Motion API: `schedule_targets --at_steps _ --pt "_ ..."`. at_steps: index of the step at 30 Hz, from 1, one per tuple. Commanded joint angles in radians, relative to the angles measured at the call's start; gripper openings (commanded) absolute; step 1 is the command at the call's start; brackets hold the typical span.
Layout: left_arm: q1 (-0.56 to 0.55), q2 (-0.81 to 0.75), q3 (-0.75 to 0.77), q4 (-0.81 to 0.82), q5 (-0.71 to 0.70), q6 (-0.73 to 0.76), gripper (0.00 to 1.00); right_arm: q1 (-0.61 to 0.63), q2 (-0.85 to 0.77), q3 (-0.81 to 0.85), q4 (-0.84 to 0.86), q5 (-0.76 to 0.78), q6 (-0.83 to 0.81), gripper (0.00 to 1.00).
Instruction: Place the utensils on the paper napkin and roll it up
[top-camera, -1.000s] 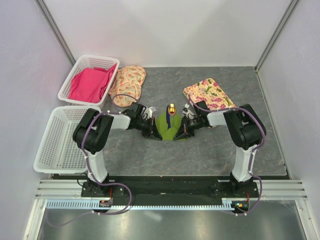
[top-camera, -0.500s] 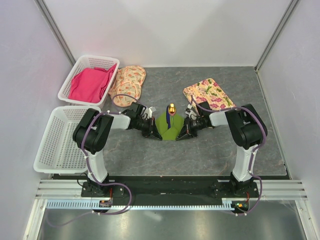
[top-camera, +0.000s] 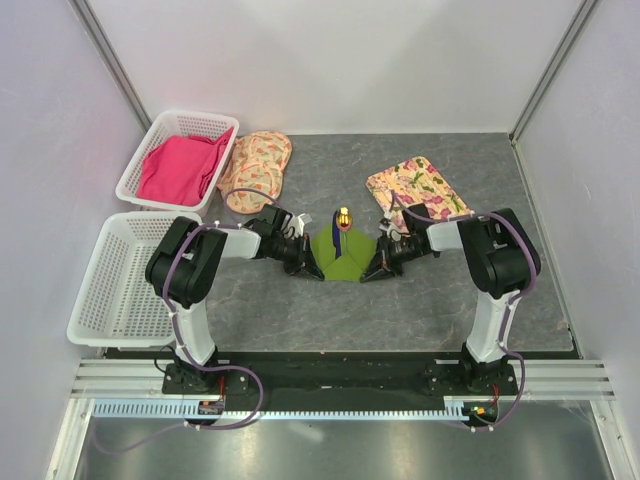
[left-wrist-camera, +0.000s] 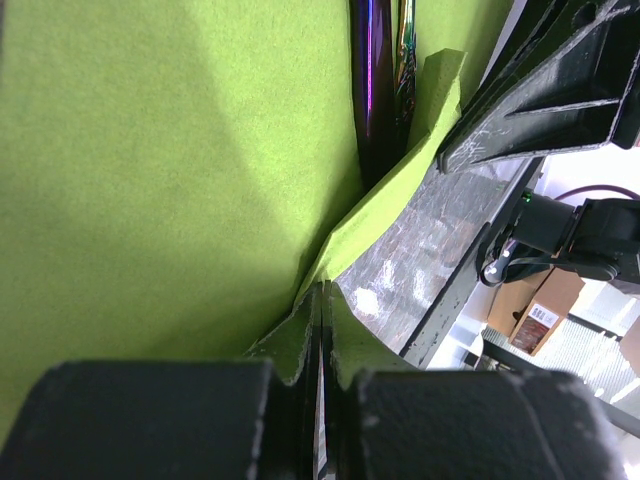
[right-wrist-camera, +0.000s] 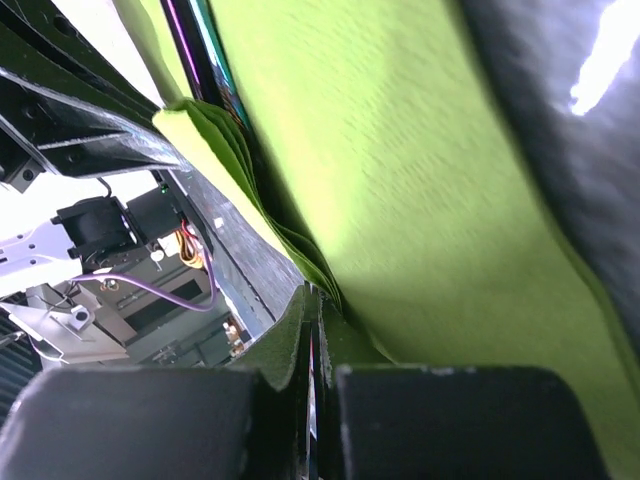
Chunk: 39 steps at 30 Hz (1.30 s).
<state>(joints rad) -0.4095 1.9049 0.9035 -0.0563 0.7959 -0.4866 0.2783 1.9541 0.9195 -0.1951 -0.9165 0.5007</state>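
Note:
The lime-green paper napkin (top-camera: 341, 257) lies mid-table, its near corner folded over the utensils' lower ends. On its centre fold lie the utensils: a dark-blue stick (top-camera: 339, 238) and one with a gold end (top-camera: 344, 215). My left gripper (top-camera: 312, 269) is shut on the napkin's left corner and my right gripper (top-camera: 376, 269) on the right corner. In the left wrist view the closed jaws (left-wrist-camera: 322, 300) meet the napkin's (left-wrist-camera: 150, 180) folded edge, with the blue utensil (left-wrist-camera: 368, 90) beyond. In the right wrist view the shut jaws (right-wrist-camera: 315, 300) touch the layered napkin (right-wrist-camera: 400, 170) edge.
A white basket (top-camera: 100, 250) stands at the left edge. Behind it, another basket (top-camera: 190, 116) holds a pink cloth (top-camera: 180, 165). Floral mats lie at back left (top-camera: 255, 165) and back right (top-camera: 415, 185), just behind the right arm.
My right gripper has slid a little to the right, along the napkin's near folded edge. The left gripper and the utensils have stayed put.

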Motion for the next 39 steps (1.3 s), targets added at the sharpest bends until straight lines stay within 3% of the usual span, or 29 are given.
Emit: schedule_targets --at_steps 1,12,19,28,34,39 --pt "0.018 0.034 -0.023 -0.068 -0.109 0.022 0.02 -0.027 -0.021 -0.028 -0.044 0.065 -0.063 0.0" --pt "0.018 0.029 -0.025 -0.07 -0.1 0.028 0.02 -0.048 -0.075 -0.024 -0.083 0.038 -0.094 0.0" --pt "0.018 0.019 -0.025 -0.059 -0.081 0.029 0.02 0.018 -0.141 0.021 -0.014 0.019 -0.05 0.0" --pt "0.02 0.002 -0.025 -0.031 -0.061 0.019 0.04 0.068 -0.054 0.088 0.034 0.065 -0.013 0.0" --pt "0.017 -0.041 -0.032 0.019 -0.014 0.008 0.09 0.068 0.002 0.097 0.043 0.1 -0.016 0.0" --pt "0.017 -0.082 -0.041 0.127 0.054 -0.043 0.22 0.07 0.025 0.107 0.043 0.107 -0.014 0.0"
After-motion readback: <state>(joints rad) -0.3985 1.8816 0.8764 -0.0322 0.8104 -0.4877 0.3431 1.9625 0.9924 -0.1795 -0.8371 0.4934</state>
